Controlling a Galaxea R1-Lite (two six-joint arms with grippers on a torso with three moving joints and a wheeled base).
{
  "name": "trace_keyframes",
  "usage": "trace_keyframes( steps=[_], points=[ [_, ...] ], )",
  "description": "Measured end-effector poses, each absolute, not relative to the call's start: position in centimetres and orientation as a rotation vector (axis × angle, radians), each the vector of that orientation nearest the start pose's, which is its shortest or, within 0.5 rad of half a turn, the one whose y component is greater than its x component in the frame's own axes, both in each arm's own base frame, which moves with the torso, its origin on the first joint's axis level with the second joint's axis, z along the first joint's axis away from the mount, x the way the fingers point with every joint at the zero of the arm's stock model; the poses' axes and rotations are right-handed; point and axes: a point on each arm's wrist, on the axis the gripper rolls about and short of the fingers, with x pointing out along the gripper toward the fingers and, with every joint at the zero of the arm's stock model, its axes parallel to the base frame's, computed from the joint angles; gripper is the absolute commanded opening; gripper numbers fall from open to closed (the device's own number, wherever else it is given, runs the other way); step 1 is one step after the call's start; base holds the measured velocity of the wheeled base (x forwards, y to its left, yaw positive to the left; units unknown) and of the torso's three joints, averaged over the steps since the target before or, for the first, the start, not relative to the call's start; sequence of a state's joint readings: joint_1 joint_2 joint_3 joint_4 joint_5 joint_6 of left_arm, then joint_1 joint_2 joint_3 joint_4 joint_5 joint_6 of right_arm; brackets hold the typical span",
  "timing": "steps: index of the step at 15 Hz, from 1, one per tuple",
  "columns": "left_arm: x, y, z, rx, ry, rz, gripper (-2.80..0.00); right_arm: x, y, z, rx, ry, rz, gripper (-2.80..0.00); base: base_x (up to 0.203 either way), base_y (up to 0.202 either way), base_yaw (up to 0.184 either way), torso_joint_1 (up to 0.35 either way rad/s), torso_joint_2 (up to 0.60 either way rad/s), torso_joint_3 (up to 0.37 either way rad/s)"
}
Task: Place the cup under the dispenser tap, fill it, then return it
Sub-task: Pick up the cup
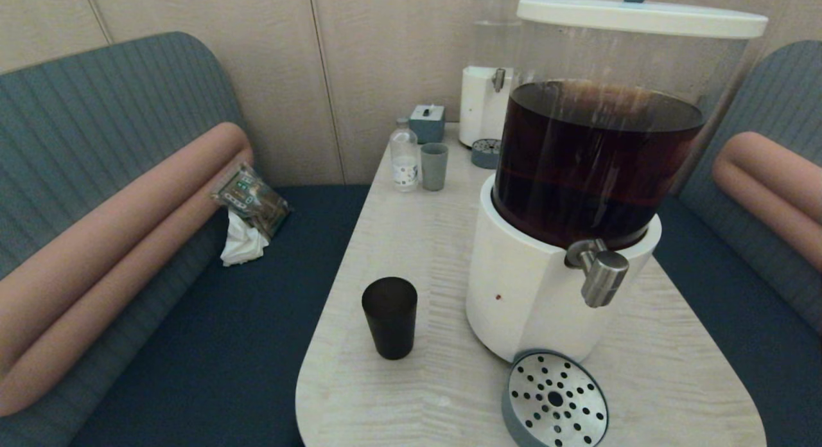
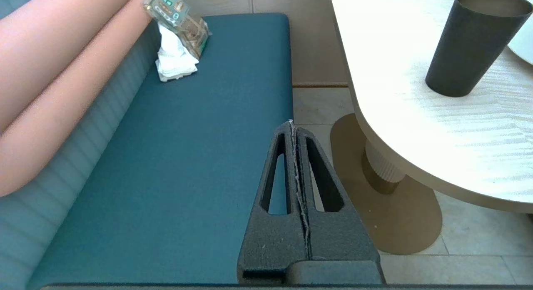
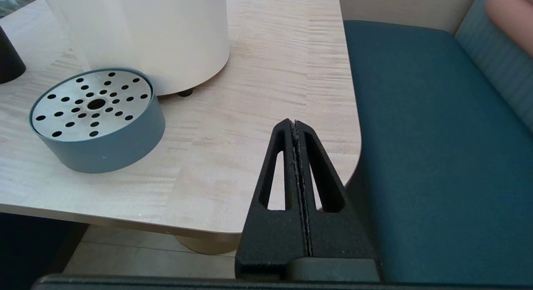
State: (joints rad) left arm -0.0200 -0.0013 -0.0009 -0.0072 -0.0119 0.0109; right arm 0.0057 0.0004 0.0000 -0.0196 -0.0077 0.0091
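Note:
The cup point(image 1: 390, 316), a matte dark tumbler, stands upright on the pale wooden table point(image 1: 411, 241) to the left of the big dispenser's white base point(image 1: 526, 293); it also shows in the left wrist view point(image 2: 472, 44). The steel dispenser tap point(image 1: 600, 273) juts out over the round perforated drip tray point(image 1: 555, 399), also in the right wrist view point(image 3: 95, 115). My left gripper point(image 2: 291, 124) is shut and empty, hanging off the table's near left over the bench seat and floor. My right gripper point(image 3: 293, 122) is shut and empty above the table's near right corner. Neither arm shows in the head view.
At the table's far end stand a grey-blue cup point(image 1: 434, 166), a small bottle point(image 1: 404, 155), a small box point(image 1: 427, 122) and a second dispenser point(image 1: 491, 81) with clear liquid. A packet with white tissue point(image 1: 247, 216) lies on the left bench. Benches flank the table on both sides.

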Motion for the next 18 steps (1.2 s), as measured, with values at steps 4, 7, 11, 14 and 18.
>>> trace_keyframes(
  steps=[4,7,11,14,18],
  points=[
    [-2.4,0.0,8.0,0.001,-0.018,-0.035,-2.80,-2.3,0.0,7.7,0.009,-0.019,-0.002,-2.80,0.000,0.000,0.000,0.000,0.00,0.000],
    [-3.9,-0.1,11.4,-0.001,-0.084,-0.085,-2.80,-2.3,0.0,7.7,0.009,-0.019,-0.002,-2.80,0.000,0.000,0.000,0.000,0.00,0.000],
    [-4.9,-0.3,16.2,-0.082,-0.061,-0.215,-2.80,-2.3,0.0,7.7,0.009,-0.019,-0.002,-2.80,0.000,0.000,0.000,0.000,0.00,0.000],
    [-3.0,-0.5,19.3,-0.193,-0.039,-0.384,-2.80,-2.3,0.0,7.7,0.009,-0.019,-0.002,-2.80,0.000,0.000,0.000,0.000,0.00,0.000],
    [1.3,-1.0,19.8,-0.213,0.026,-0.485,-2.80,-2.3,0.0,7.7,0.009,-0.019,-0.002,-2.80,0.000,0.000,0.000,0.000,0.00,0.000]
  ],
)
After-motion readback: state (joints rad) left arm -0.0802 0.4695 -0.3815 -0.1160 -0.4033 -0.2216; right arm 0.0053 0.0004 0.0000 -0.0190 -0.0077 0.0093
